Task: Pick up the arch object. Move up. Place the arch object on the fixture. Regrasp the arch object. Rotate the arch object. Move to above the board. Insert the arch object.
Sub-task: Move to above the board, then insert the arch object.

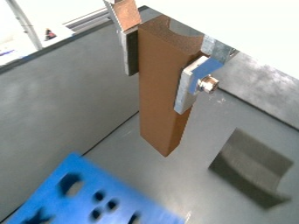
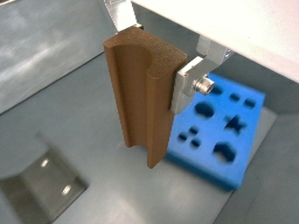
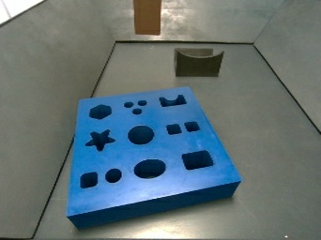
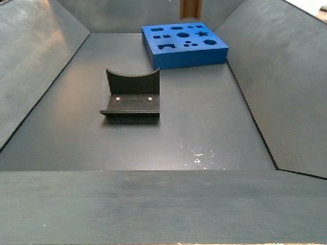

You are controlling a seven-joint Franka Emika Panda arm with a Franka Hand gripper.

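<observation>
Grey floor (image 4: 192,115), two things on it.
You see the board (image 4: 185,45) far, the fixture (image 4: 132,96) nearer; the gripper (image 1: 162,54) hangs above.

I'm scanning all four feeds and there's no text, label, brand, number or sign I can read anywhere. The gripper (image 2: 158,54), clamped on the arch object (image 2: 138,92) up above the tray floor, carries no marking that I can make out. The board (image 3: 148,148) and the fixture (image 4: 130,96) show plain faces, with only shaped holes and bare surfaces, no lettering.
</observation>
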